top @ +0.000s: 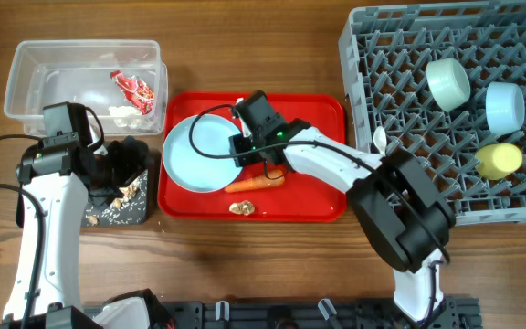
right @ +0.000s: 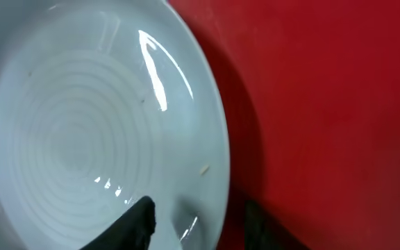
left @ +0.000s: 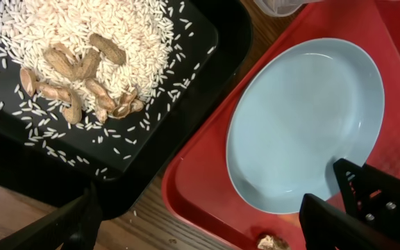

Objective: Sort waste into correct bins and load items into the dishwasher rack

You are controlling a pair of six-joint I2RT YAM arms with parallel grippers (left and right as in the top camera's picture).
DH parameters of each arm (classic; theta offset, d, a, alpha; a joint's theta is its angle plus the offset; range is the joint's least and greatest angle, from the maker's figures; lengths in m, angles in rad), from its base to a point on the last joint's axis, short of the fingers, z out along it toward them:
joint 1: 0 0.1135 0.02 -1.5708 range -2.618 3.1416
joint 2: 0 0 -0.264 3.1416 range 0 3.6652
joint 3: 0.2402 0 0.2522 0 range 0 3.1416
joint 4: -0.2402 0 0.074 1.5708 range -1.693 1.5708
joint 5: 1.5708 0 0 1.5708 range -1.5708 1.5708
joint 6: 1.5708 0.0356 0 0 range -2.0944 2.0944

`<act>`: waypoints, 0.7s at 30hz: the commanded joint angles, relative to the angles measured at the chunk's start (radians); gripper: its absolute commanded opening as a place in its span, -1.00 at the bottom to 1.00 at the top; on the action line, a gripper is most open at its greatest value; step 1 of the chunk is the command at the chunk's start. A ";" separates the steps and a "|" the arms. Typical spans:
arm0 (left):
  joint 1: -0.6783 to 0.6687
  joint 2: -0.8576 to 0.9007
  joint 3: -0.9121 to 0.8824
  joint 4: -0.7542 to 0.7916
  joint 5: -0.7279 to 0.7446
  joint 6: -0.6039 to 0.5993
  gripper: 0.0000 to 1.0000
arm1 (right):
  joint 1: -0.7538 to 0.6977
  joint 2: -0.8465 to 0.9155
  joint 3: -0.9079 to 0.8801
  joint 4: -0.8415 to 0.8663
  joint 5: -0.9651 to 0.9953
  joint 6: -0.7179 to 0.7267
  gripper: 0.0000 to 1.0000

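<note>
Wooden table (top: 272, 265) underneath it all, the red tray (top: 322, 114) dead centre, and the action is on the light blue plate (top: 194, 160) lying flat in the tray's left half. The right gripper (right: 203, 229) is at the plate's right-hand edge, on the side facing the dishwasher rack (top: 400, 91). The wrist view shows it best: the jaws are parted and holding nothing, one of the fingertips (right: 139, 221) sits over the plate's inner face and the other is out over bare red tray, so the rim runs straight through the gap between them. Whether either pad touches the rim yet, I cannot tell. The plate is round, so there is no long axis to line up with. What counts is that the rim crosses the gap squarely and the plate's body lies off to one side of the pincer. A pinch on the edge looks to be the call, and then a lift toward the rack on this arm's own side. The carrot (top: 256, 183) lies just beside the plate's lower right edge, close under the arm, with the golden-brown lump (top: 241, 207) a little nearer the tray's front lip. Over on the other side, the left gripper (left: 200, 222) hangs spread wide and empty near where the black tray (left: 33, 173) with its rice scraps (left: 82, 21) meets the red tray. It is close to the plate too, but the right arm is plainly the one in position.
</note>
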 commanded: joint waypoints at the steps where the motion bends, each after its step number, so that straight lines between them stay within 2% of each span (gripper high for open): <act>1: 0.004 -0.013 0.010 0.000 -0.002 -0.006 0.86 | -0.003 0.048 -0.004 0.014 0.044 0.047 -0.60; 5: 0.004 -0.013 0.010 0.000 -0.002 -0.006 0.87 | -0.019 0.048 -0.004 0.026 0.095 0.116 -0.91; 13: 0.004 -0.013 0.010 0.000 -0.002 -0.006 0.87 | -0.091 -0.011 -0.004 0.026 0.092 0.110 -0.91; 21: 0.004 -0.013 0.010 -0.001 -0.002 -0.006 0.88 | -0.203 -0.283 0.000 -0.005 0.191 -0.004 -0.91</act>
